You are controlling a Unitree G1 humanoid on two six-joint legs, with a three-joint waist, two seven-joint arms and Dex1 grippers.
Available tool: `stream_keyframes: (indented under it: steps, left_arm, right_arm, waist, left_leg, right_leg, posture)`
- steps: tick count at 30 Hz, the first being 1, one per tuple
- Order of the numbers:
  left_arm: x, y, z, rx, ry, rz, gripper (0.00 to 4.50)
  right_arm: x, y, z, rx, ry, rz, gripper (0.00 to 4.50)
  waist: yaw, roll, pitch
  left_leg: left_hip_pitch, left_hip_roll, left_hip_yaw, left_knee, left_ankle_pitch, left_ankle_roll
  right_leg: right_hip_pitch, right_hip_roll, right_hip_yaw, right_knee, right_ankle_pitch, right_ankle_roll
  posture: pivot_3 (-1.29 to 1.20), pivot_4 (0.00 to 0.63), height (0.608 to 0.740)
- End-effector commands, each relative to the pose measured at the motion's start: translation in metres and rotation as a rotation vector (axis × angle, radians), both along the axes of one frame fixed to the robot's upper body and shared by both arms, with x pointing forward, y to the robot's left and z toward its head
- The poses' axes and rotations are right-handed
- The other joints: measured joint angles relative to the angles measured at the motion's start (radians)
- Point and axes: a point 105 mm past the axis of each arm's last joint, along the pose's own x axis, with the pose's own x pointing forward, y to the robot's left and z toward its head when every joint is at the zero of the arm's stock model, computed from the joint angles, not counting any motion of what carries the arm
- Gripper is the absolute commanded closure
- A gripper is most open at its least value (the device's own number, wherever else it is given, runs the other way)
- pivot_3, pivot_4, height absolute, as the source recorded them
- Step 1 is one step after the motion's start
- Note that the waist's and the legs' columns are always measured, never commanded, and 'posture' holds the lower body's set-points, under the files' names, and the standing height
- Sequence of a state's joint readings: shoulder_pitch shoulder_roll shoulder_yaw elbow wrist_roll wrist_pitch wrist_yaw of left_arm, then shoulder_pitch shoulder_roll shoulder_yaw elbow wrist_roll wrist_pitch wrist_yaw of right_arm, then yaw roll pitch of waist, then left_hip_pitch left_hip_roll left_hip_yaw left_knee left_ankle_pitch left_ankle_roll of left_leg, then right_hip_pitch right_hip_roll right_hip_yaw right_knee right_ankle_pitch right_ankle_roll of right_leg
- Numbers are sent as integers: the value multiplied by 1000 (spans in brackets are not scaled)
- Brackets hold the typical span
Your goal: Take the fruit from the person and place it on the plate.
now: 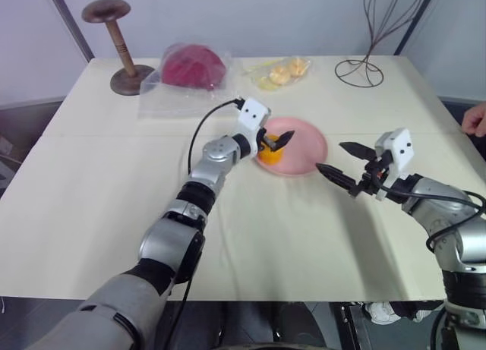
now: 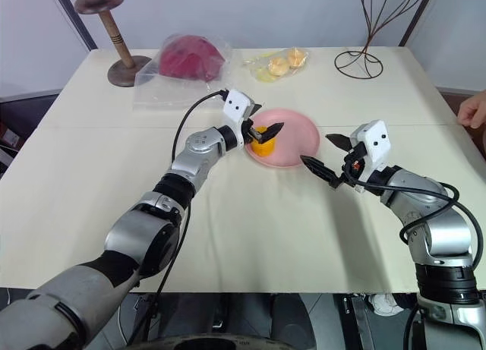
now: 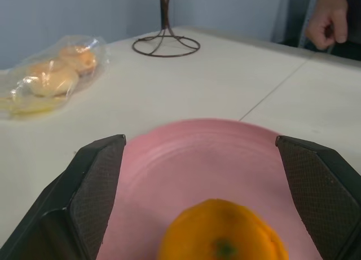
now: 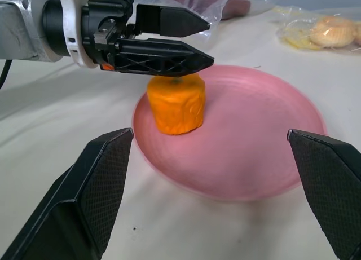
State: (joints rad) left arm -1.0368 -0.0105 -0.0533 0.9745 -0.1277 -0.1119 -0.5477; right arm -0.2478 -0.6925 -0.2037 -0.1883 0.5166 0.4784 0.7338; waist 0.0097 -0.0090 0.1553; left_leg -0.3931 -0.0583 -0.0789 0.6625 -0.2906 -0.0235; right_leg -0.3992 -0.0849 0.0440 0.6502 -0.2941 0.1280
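Fruit [image 4: 175,110]: glossy yellow-orange, blocky, lobed (green stem spot on top); sits upright on left part of pink plate [image 4: 265,141]; left gripper [image 1: 275,140] spread wide above it, not gripping; right gripper [image 1: 342,162] wide open, empty, right of plate.

We find no text, label, brand, number or sign that can be read anywhere in these views
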Motion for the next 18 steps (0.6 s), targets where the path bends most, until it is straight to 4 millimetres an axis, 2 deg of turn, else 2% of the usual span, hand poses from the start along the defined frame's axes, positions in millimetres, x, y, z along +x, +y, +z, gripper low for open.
stream_keyframes:
  steps: [1, 4, 6, 8, 11, 14, 18]
  left_arm:
    - [2, 12, 61, -136, -151, 8, 67]
    - [1, 49, 98, -209, -227, 72, 67]
    - [-5, 73, 108, -209, -254, 109, 67]
    - [-12, 96, 105, -159, -264, 155, 67]
    - [-24, 117, 96, -103, -249, 197, 67]
    - [-40, 144, 79, -80, -203, 270, 67]
    - [-57, 166, 55, -69, -136, 361, 67]
  right_arm:
    - [7, -4, 12, -6, -71, -24, 0]
    - [10, -5, 12, -1, -74, -27, 0]
    - [12, -6, 11, -1, -76, -33, 0]
    - [15, -11, 10, 2, -79, -58, 0]
    - [19, -16, 9, 18, -90, -89, 0]
    - [29, -30, 13, 48, -131, -174, 0]
    - [39, -38, 16, 77, -171, -237, 0]
  waist:
    - [0, 0, 0]
    - [-5, -1, 0]
    - [-14, 0, 0]
    - [-23, 1, 0]
    - [-22, 1, 0]
    - [-22, 1, 0]
    - [-19, 0, 0]
  left_leg:
    - [0, 0, 0, 0, 0, 0]
    - [-1, 0, 0, 0, 0, -1]
    - [-1, 1, 0, 0, 1, -1]
    - [-1, 1, 0, -1, 1, -2]
    - [-1, 1, 0, -1, 1, -2]
    - [-1, 1, 0, 0, 1, -2]
    - [-1, 1, 0, 0, 1, -2]
  right_leg:
    - [0, 0, 0, 0, 0, 0]
    - [-1, 0, 0, 0, 0, 0]
    - [-2, 0, 0, 1, 0, 0]
    - [-2, 1, 1, 1, 0, 0]
    - [-2, 1, 1, 1, 0, 0]
    - [-2, 1, 1, 1, 0, 0]
    - [-2, 0, 1, 2, 0, 0]
  posture:
    - [0, 150, 740]
    - [0, 150, 740]
    - [0, 150, 740]
    - [0, 150, 740]
    - [0, 150, 740]
    - [0, 150, 740]
    - [0, 150, 740]
